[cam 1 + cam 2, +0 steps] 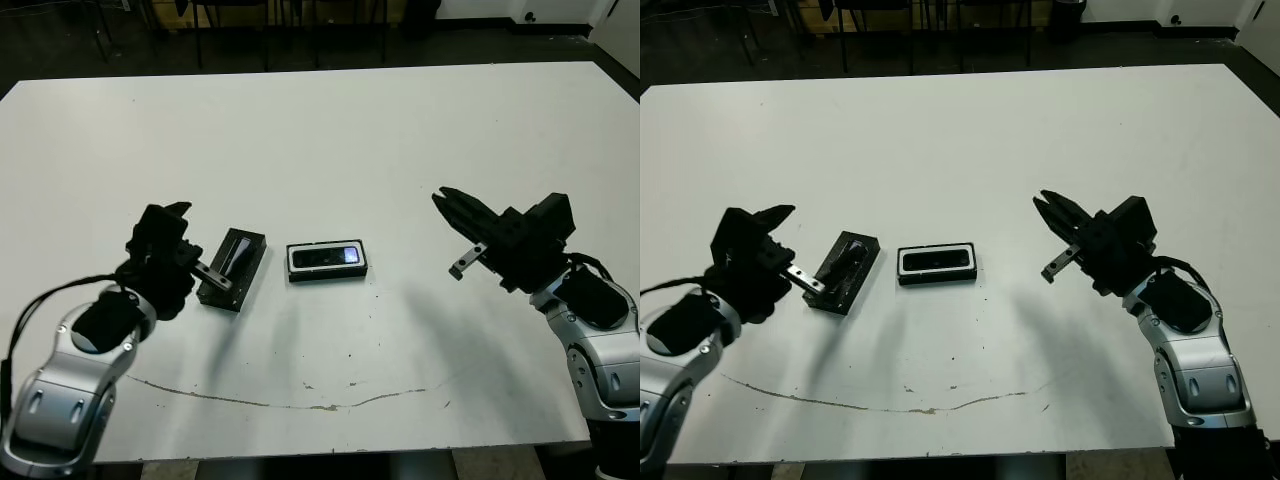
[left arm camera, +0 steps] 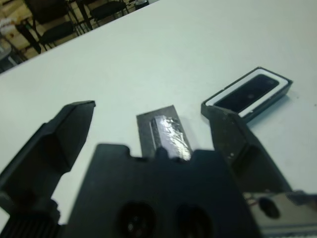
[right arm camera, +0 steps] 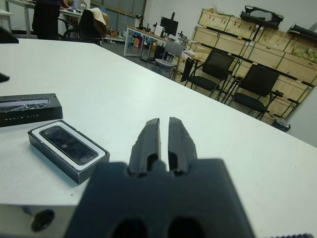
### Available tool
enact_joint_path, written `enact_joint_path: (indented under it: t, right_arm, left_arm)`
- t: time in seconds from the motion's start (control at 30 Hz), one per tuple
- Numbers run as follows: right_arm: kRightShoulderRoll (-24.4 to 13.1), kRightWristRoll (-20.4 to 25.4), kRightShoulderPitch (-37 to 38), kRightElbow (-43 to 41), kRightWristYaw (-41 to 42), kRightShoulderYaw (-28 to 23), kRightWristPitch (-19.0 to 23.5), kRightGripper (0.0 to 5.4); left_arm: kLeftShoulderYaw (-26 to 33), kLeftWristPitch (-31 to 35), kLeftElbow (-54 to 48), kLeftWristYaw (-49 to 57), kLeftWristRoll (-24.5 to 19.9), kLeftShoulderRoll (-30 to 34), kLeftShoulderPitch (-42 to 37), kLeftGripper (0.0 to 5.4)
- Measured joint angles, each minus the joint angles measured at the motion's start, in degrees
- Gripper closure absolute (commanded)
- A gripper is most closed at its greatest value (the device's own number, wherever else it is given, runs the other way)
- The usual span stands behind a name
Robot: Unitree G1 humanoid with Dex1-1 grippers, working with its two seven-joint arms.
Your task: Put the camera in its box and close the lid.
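- The left gripper (image 1: 172, 222) sits low over the white table (image 1: 320, 130) at its near left, with its two black fingers (image 2: 67, 130) spread wide apart and nothing between them.
- Just to the right of that gripper lies the lid (image 1: 233, 269), flat on the table and turned at an angle. A shiny grey stripe runs along its top face. The left gripper is close beside it, and whether they touch I cannot tell.
- Next along, near the lid but apart from it, is the box (image 1: 327, 260), lying level with its long side across the table, its white lining showing as a rim.
- The camera (image 1: 325, 257) lies inside the box, a slim black bar with a small bluish glossy patch toward its right end. The box is open on top.
- Well off to the right, the right gripper (image 1: 448, 203) hangs above the table, pointing toward the middle, clear of the box. Its fingers (image 3: 148, 141) are pressed almost together, with only a thin slit between them, and they hold nothing.
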Motion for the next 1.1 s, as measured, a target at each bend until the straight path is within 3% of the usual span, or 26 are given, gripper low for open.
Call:
enact_joint_path:
  t: [0.3, 0.77, 1.1]
  right_arm:
    - [0.0, 0.0, 0.0, 0.3, 0.1, 0.0, -0.4, 5.4]
    - [0.0, 0.0, 0.3, -0.8, -0.1, 0.0, 0.6, 5.4]
    - [0.0, -0.1, 0.4, -0.7, -0.1, 0.0, 0.4, 5.4]
  left_arm:
    - [-0.5, 0.9, 0.4, 3.7, 0.1, -3.9, 2.4, 0.02]
    - [-1.6, 5.6, 0.5, 5.2, 0.1, -4.9, 5.3, 0.02]
    - [-2.2, 5.4, 2.4, 5.5, 0.5, -4.9, 5.8, 0.02]
